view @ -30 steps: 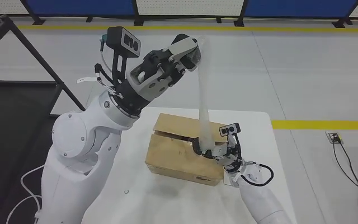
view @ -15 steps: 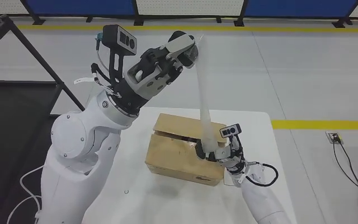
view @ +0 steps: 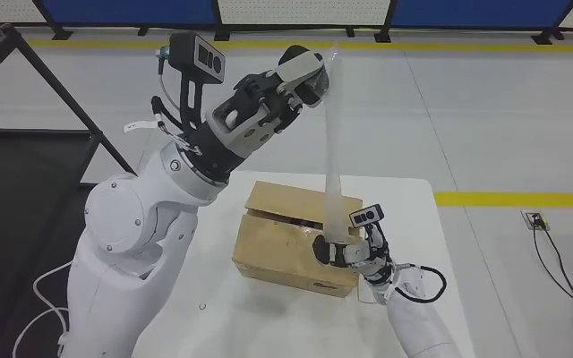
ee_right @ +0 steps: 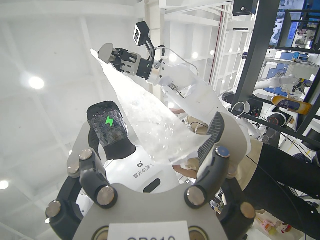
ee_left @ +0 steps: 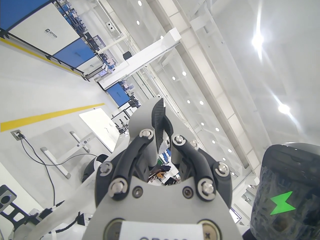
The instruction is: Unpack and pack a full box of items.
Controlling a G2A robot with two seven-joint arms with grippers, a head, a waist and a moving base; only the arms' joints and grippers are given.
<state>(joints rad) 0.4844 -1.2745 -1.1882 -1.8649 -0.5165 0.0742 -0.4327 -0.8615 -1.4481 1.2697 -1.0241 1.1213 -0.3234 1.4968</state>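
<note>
- Left gripper [view: 311,77] is raised high above the table [view: 215,295], fingertips pressed together on the top end of a clear film [view: 331,161] (thin, bag-like; it could be a liner or a wrap).
- The film's long axis runs almost upright, leaning slightly, from the left gripper down towards the box [view: 277,246].
- Right gripper [ee_right: 160,121] sits low at the box's edge and is spread wide. The film's broad lower end lies in the gap, one corner touching one side and the other side clear of it. It has no grip yet.
- So the right arm is the one nearer the free lower end, and the left holds only the top.
- The cardboard box stands on the table with its top flaps parted. The inside is dark and its contents can't be made out.
- Judgement: this is the unpack phase, with the film wholly out of the box. The next move likely turns on the right gripper closing on the lower end, or the left lifting it away.
- Risk: slack film could slip or snag on a flap.
</note>
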